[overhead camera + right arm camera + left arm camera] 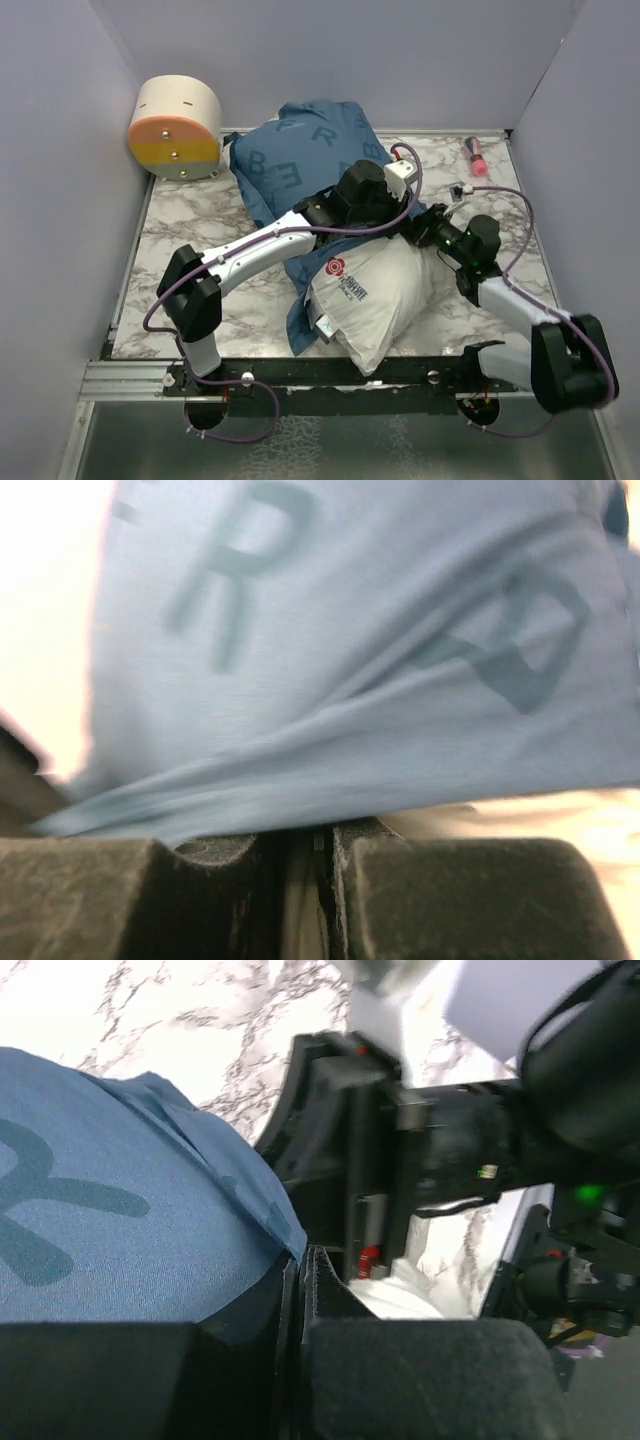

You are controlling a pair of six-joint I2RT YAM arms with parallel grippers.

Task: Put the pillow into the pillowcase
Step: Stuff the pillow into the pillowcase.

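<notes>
Pillow (375, 295) first: where does it lie?
— In the middle of the surface (190, 215), slanting from far left to near right. Its far part sits inside the pillowcase (300, 150), which bulges plump there. Its white near end, printed label up, sticks out toward the arm bases.

And the pillowcase's mouth?
— Bunched across the pillow's middle, where both arms meet (a loose blue flap also trails down the pillow's left side onto the surface).

Left end effector (300, 1360)?
— Closed tight. In its own wrist view the blue hem runs down into the seam between the two pads, so it has the pillowcase's edge pinched. White pillow fabric shows just beyond the tips.

Right end effector (318, 880)?
— Drawn in to a narrow slit, with the hem draped onto the tips and a thin pale layer in the slit. It looks clamped on that hem, though the view is blurred.

Anything else on the surface?
— A cream drum (175, 128) with an orange face, just beside the pillowcase's far left corner, and a small pink item (474, 156) at the far right, well apart from the pillow.
</notes>
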